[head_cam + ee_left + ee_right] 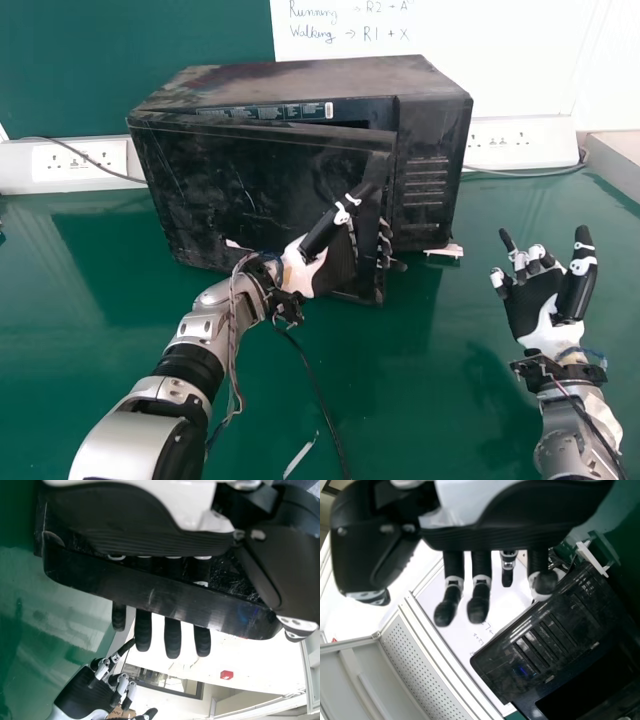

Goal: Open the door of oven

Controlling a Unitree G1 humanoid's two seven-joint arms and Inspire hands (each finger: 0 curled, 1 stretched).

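The black oven (426,160) stands on the table, its door (250,190) slightly ajar, with the free edge standing out at the right. My left hand (335,265) is at this edge, its fingertips showing just beyond it. In the left wrist view the door's edge (155,597) crosses in front of the straight fingers of my left hand (150,535) and hides their middle part. To the right of the oven, my right hand (535,300) is raised and open, holding nothing. The right wrist view has my right hand (505,537) near the oven's vented side (540,640).
The green table (430,400) carries a black cable (313,385) and a small white strip (299,456) near the front. Wall sockets (80,160) sit behind at the left, with more at the right. A whiteboard (520,60) stands behind the oven.
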